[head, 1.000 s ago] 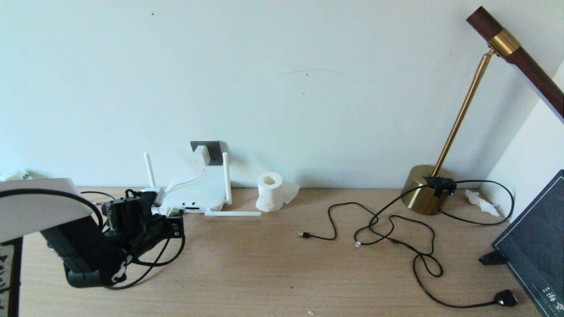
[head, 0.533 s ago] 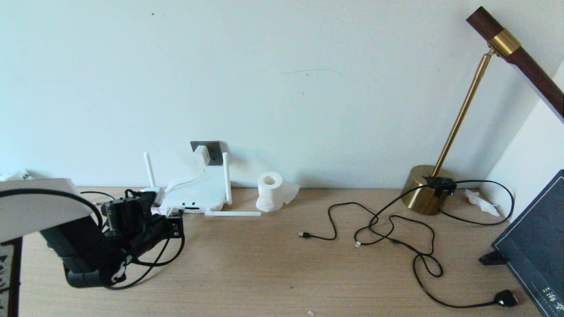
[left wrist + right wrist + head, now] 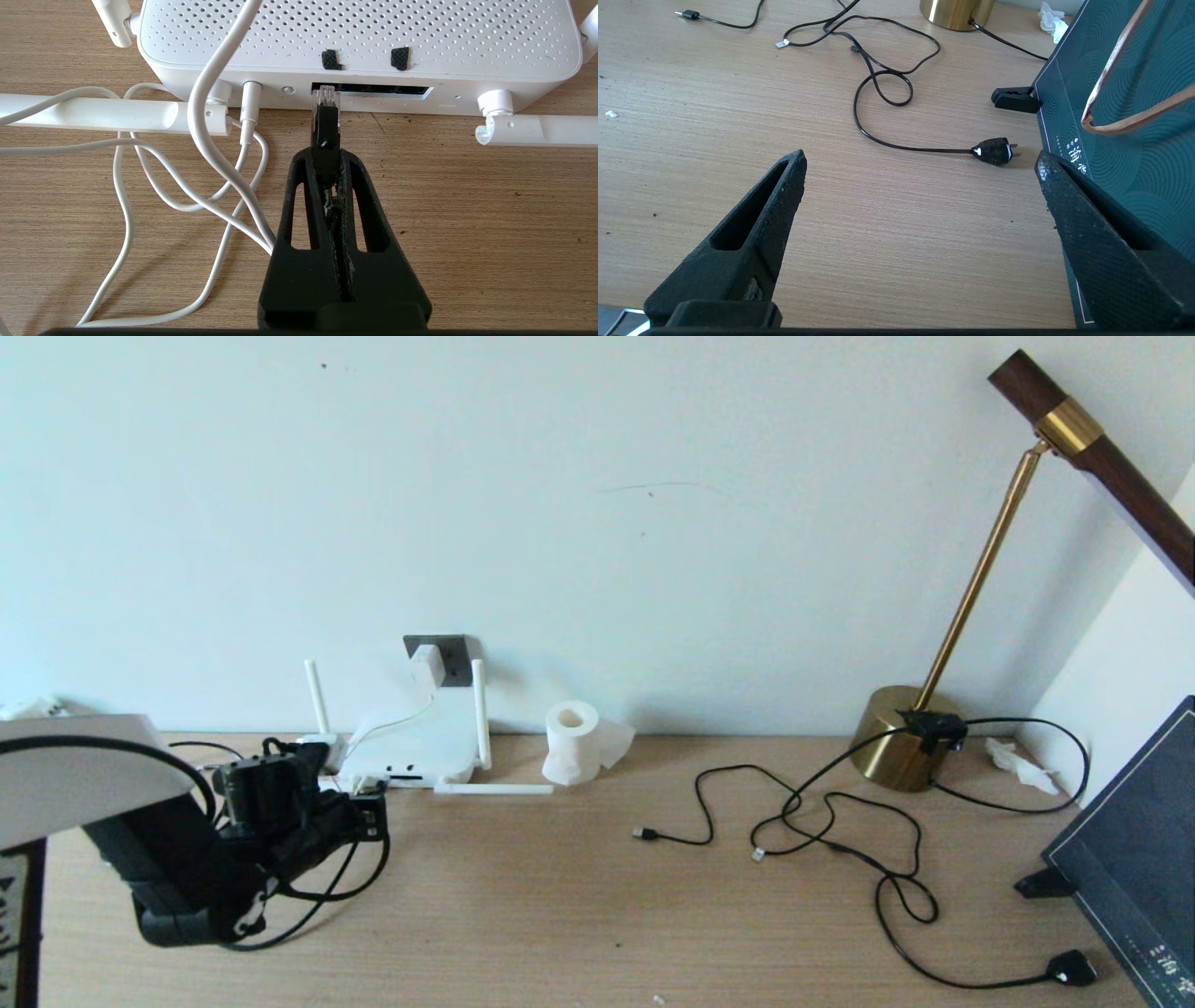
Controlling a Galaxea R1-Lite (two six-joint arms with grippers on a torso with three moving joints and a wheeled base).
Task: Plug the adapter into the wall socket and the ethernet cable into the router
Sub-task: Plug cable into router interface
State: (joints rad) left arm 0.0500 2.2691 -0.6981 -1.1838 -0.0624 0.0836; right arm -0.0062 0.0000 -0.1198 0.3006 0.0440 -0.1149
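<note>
The white adapter point(image 3: 428, 665) sits in the dark grey wall socket point(image 3: 450, 658), and its thin white cord point(image 3: 219, 93) runs down over the router point(image 3: 411, 747). My left gripper point(image 3: 325, 158) is shut on the ethernet cable point(image 3: 325, 128) just behind its clear clip plug. That plug's tip is at the left end of the dark port slot point(image 3: 383, 88) on the router's point(image 3: 355, 37) front edge. In the head view the left gripper point(image 3: 372, 814) is just in front of the router. My right gripper point(image 3: 920, 168) hangs open over bare table and does not show in the head view.
A toilet paper roll point(image 3: 571, 742) stands right of the router. Loose black cables point(image 3: 822, 831) and a black mains plug point(image 3: 993, 151) lie at the right, by a brass lamp base point(image 3: 901, 737) and a dark green box point(image 3: 1125, 116). Two router antennas lie flat.
The left gripper with the ethernet plug has crept slightly to the left. Nothing else has moved.
</note>
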